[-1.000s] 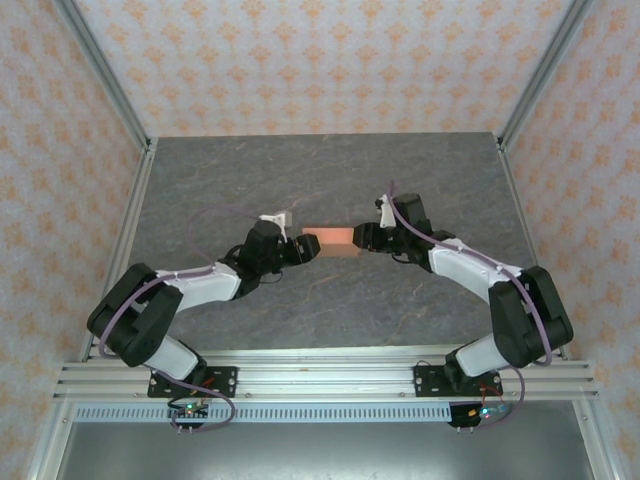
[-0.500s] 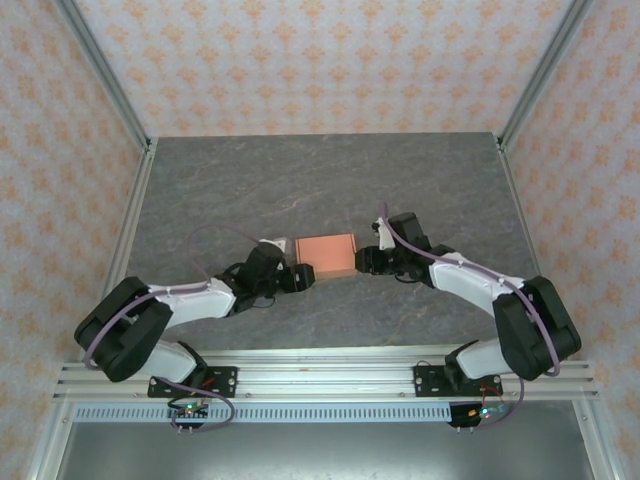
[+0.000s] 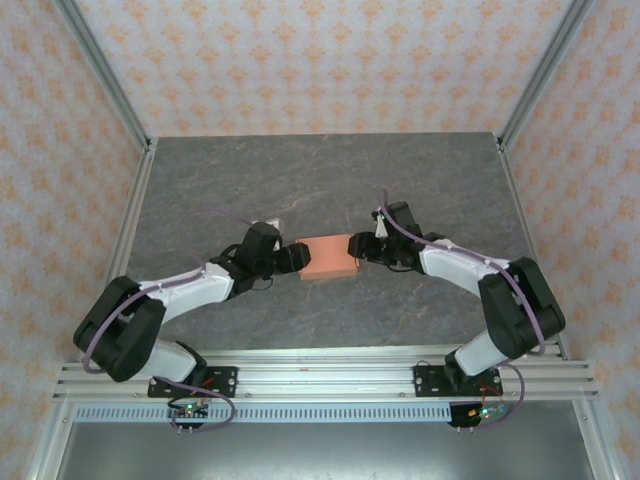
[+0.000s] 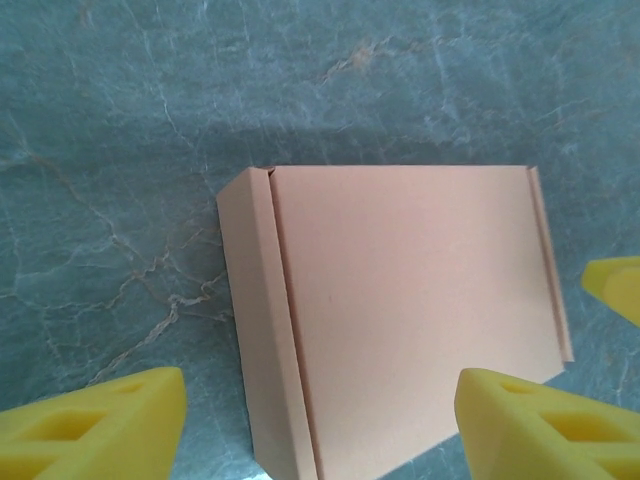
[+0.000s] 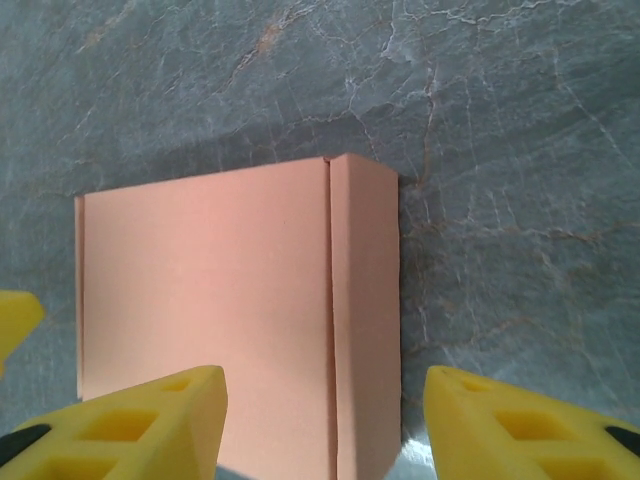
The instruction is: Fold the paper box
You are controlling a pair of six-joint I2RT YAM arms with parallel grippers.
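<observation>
from their bases at the near edge of the worktop (image 3: 330, 180), both arms bend outward at the elbows and lay their forearms low and inward, toward each other, so the two wrists face one another across the paper box (image 3: 330, 256). the left gripper (image 3: 296, 257) sits at the box's left end and the right gripper (image 3: 360, 247) at its right end, each just beside or touching it; the overhead view is too small to tell which. in the left wrist view the left gripper (image 4: 320, 400) has its yellow fingers (image 4: 110, 420) spread wide, with one overlapping the box's near corner and the other standing clear of it, pinching nothing. in the right wrist view the right gripper (image 5: 325, 400) is likewise spread, its fingers (image 5: 520, 420) straddling the near end of the box without clamping it. the box lies closed and flat, lid up, near the middle of the worktop, its sides roughly square to the worktop's edges. it looks slightly longer from left to right, so its ends point at the two grippers, and a narrow folded panel runs along each short end.
</observation>
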